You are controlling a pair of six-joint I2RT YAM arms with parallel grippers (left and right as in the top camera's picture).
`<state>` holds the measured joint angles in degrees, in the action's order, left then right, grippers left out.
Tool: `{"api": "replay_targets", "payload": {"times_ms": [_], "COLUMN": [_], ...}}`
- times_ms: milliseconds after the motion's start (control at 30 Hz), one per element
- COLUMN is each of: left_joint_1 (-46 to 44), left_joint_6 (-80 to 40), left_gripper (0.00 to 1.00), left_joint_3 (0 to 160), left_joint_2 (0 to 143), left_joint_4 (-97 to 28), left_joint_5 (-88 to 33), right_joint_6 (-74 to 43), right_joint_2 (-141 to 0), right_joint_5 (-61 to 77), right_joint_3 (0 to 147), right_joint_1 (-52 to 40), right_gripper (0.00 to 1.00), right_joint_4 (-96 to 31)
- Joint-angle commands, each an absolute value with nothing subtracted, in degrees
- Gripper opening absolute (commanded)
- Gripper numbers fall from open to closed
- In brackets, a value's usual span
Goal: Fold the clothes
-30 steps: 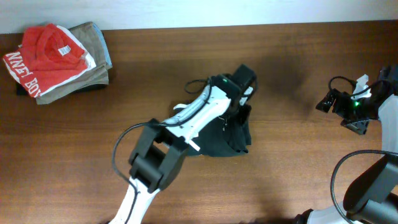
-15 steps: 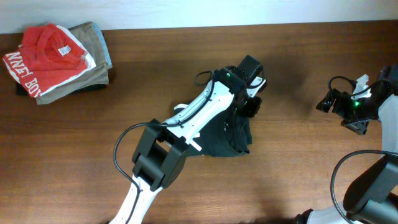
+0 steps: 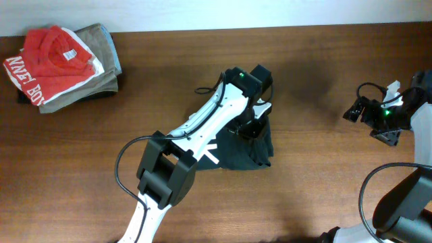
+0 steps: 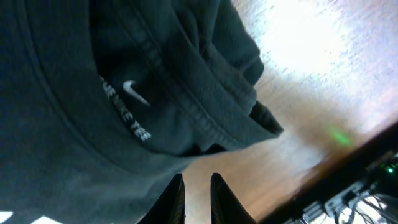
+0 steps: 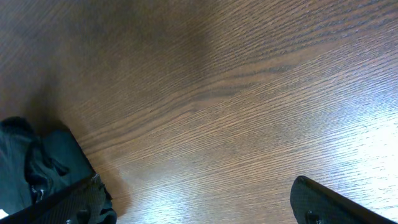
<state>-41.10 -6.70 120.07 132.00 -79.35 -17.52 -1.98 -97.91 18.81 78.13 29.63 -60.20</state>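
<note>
Table point(image 3: 324, 169) — wrist view alone shows T-shirt point(image 4: 74, 56) logo point(image 4: 134, 90); left end effector point(image 4: 198, 199) ajar, right end effector point(image 5: 199, 190) wide.

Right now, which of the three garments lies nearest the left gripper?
The crumpled dark green-black T-shirt mid-table, right by the left gripper; the red shirt and folded khaki garment sit stacked far away.

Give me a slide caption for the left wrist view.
Left gripper, empty, beside the crumpled dark T-shirt on the table.

Dark T-shirt point(image 3: 255, 154) in crumpled heap
</note>
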Motion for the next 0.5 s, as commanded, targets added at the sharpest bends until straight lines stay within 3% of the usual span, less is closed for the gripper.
{"api": "replay_targets", "payload": {"times_ms": [0,267,467], "left_joint_1": [-42.81,-42.98,-43.13], "left_joint_6": [-7.79,-12.4,-12.32], "left_gripper": [0.15,0.17,0.28], "left_joint_3": [117.6,108.07,106.96], "left_joint_2": [130.5,130.54,130.54], "left_joint_4": [-75.44,-62.48,-48.97], "left_joint_5": [-16.64,-16.91,-21.19], "right_joint_6": [-2.39,-2.42,-2.39], "right_joint_2": [-97.45,-97.45,-97.45], "right_joint_5": [18.13,18.11,18.11], "right_joint_3": [78.98,78.98,78.98], "right_joint_1": [29.65,29.65,29.65], "right_gripper": [0.99,0.99,0.99], "right_joint_4": [-60.25,-60.25,-60.25]}}
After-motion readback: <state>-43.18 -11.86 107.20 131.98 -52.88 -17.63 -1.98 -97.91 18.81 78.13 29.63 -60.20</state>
